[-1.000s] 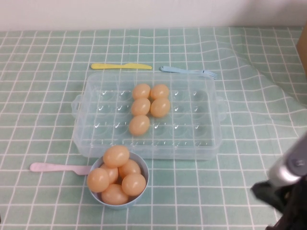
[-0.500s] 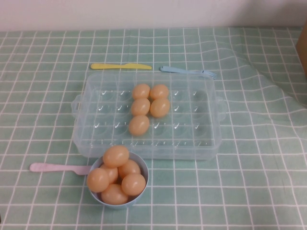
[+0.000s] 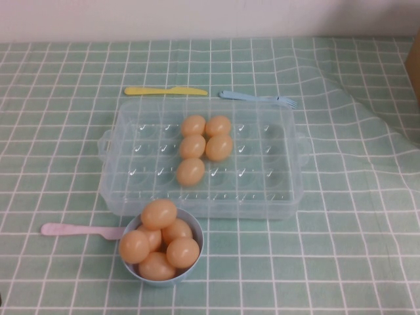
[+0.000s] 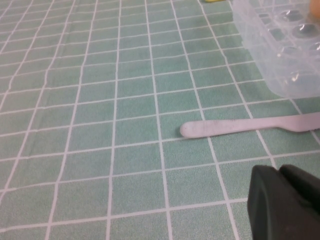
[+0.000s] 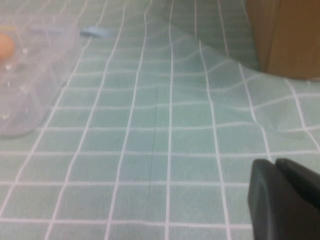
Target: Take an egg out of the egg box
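Observation:
The clear plastic egg box (image 3: 289, 197) sits mid-table with several pale orange eggs (image 3: 190, 171) in its middle dimples. Neither arm shows in the high view. In the left wrist view my left gripper (image 4: 281, 172) is shut and empty, low over the cloth, with a corner of the egg box (image 4: 280, 55) beyond it. In the right wrist view my right gripper (image 5: 275, 165) is shut and empty over the cloth, well away from the egg box (image 5: 30, 75), where one egg (image 5: 5, 46) shows.
A light-blue bowl (image 3: 196, 231) heaped with several eggs stands in front of the box. A pink knife (image 3: 72, 230) lies to its left. A yellow knife (image 3: 164, 90) and a blue fork (image 3: 256, 98) lie behind the box. A brown box (image 5: 285, 35) stands at far right.
My right arm, seen at the lower right of the high view one second ago, has drawn back out of that view. The eggs, box and bowl have not moved.

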